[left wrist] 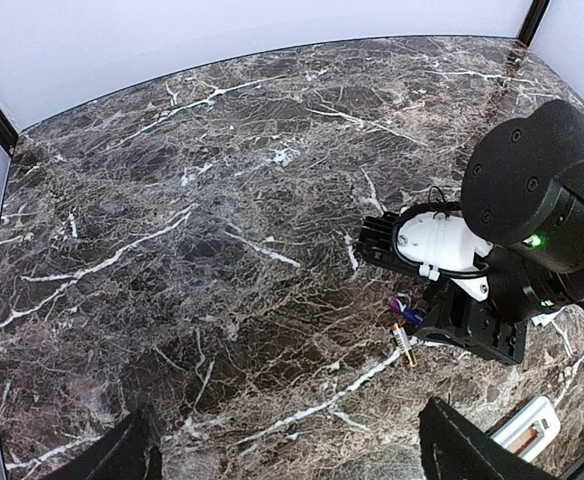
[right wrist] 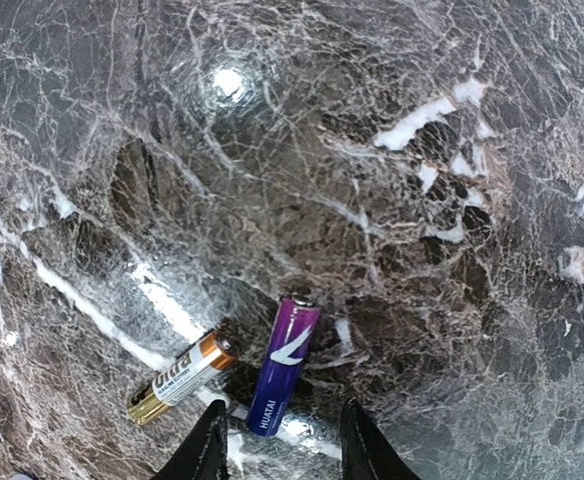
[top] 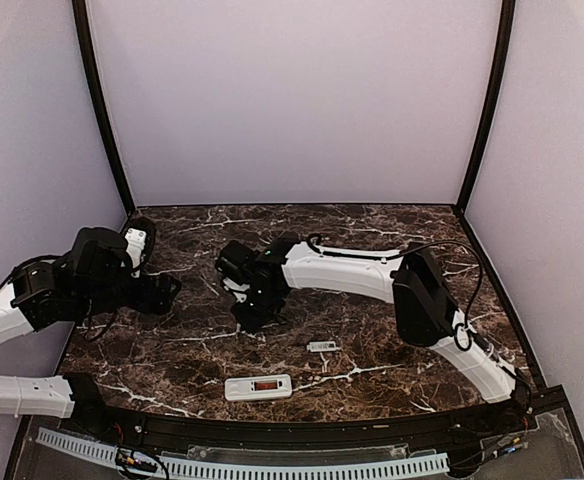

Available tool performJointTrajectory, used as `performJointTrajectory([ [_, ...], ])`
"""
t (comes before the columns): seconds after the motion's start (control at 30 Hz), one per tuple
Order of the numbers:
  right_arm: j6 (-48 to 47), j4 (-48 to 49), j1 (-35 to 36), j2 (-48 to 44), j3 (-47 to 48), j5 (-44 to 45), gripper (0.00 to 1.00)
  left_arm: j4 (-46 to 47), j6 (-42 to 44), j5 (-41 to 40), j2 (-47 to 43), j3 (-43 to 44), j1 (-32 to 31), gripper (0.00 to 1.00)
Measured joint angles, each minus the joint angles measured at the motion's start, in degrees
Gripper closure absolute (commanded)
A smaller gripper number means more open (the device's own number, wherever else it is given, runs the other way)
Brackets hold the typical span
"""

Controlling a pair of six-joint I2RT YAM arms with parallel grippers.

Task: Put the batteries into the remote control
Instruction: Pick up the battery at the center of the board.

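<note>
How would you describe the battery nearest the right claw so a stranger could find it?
On the marble table, look under the right claw near the middle. Two batteries lie there; the purple battery points between the claw's fingers, unlike the gold battery beside it.

Two slim cylindrical batteries: one purple battery point(right wrist: 284, 365) and one copper-and-gold battery point(right wrist: 182, 378). One white oblong plastic remote control point(top: 258, 387). One small flat white plastic cover piece point(top: 323, 346). Two black-and-white robot arms, the left arm point(top: 82, 275) and the right arm point(top: 342, 270). One dark marbled bench point(top: 392, 225).
</note>
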Motion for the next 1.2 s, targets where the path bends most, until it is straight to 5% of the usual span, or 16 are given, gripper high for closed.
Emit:
performJointTrajectory([
  [0.47,-2.5,-1.2,0.2,2.8,4.4,2.9,0.76,0.5,0.5,0.7,0.0,0.0,0.7,0.12],
  [0.73,-3.2,-0.2,0.2,2.7,3.8,3.7,0.99,0.9,0.9,0.6,0.4,0.0,0.8,0.12],
  [1.2,-7.7,2.6,0.2,-9.1,-13.2,4.5,1.00,1.0,0.9,0.6,0.4,0.0,0.8,0.12],
])
